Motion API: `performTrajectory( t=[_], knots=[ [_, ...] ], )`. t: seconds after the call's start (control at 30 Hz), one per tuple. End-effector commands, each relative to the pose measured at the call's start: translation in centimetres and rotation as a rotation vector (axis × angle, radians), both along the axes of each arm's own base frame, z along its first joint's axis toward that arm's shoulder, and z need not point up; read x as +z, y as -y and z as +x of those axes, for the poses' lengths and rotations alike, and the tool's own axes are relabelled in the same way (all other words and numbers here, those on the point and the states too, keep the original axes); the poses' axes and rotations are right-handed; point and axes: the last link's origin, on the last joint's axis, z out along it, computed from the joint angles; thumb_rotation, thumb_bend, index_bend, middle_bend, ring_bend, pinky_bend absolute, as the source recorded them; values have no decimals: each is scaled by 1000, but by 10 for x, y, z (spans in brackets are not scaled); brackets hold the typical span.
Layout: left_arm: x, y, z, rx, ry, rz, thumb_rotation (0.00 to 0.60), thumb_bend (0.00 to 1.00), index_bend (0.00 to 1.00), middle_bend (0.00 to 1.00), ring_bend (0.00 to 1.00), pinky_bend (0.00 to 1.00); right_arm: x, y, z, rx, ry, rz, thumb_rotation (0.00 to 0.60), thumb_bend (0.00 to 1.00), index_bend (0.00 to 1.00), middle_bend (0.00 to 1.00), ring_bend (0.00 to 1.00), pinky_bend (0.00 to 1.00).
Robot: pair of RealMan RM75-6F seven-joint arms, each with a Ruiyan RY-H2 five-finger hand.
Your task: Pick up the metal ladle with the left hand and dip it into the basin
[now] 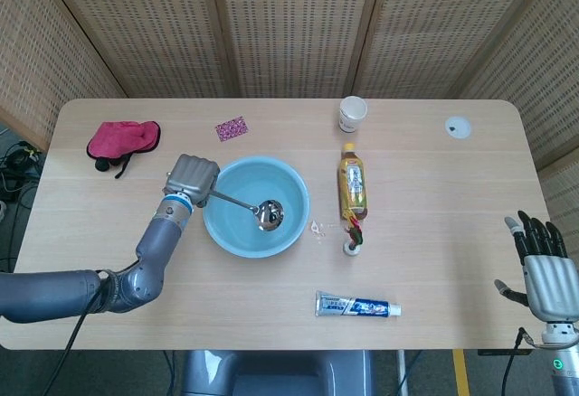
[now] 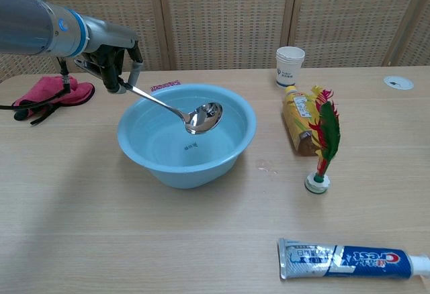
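My left hand grips the handle of the metal ladle at the left rim of the light blue basin. The ladle slants down to the right, and its bowl hangs over the basin's inside, above the shallow water. Whether the bowl touches the water I cannot tell. My right hand stands open at the table's right front corner, holding nothing, and shows only in the head view.
A bottle lies right of the basin with a feathered shuttlecock below it. A toothpaste tube lies near the front edge. A paper cup, a pink cloth and a small packet sit further back.
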Motion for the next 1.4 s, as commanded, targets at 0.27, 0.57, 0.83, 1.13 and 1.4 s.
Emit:
performTrajectory(
  t=[0.27, 0.57, 0.83, 1.13, 1.4],
  knots=[
    [-35, -23, 7, 33, -112, -5, 600, 777, 698, 930, 959, 1000, -2, 5, -7, -28, 8, 12, 600, 0, 0, 0, 0, 0],
    [-49, -24, 12, 33, -169, 3, 600, 790, 704, 930, 960, 1000, 2, 6, -8, -31, 21, 0, 600, 0, 0, 0, 0, 0],
    [-57, -24, 15, 28, -208, 9, 600, 811, 718, 930, 959, 1000, 5, 7, -10, -38, 29, -5, 600, 0, 0, 0, 0, 0],
    [-69, -23, 14, 28, -240, 0, 600, 813, 732, 930, 959, 1000, 12, 6, -12, -47, 40, -28, 600, 0, 0, 0, 0, 0],
    [-72, -24, 14, 25, -253, 5, 600, 813, 736, 930, 960, 1000, 13, 6, -14, -51, 42, -32, 600, 0, 0, 0, 0, 0]
  ],
)
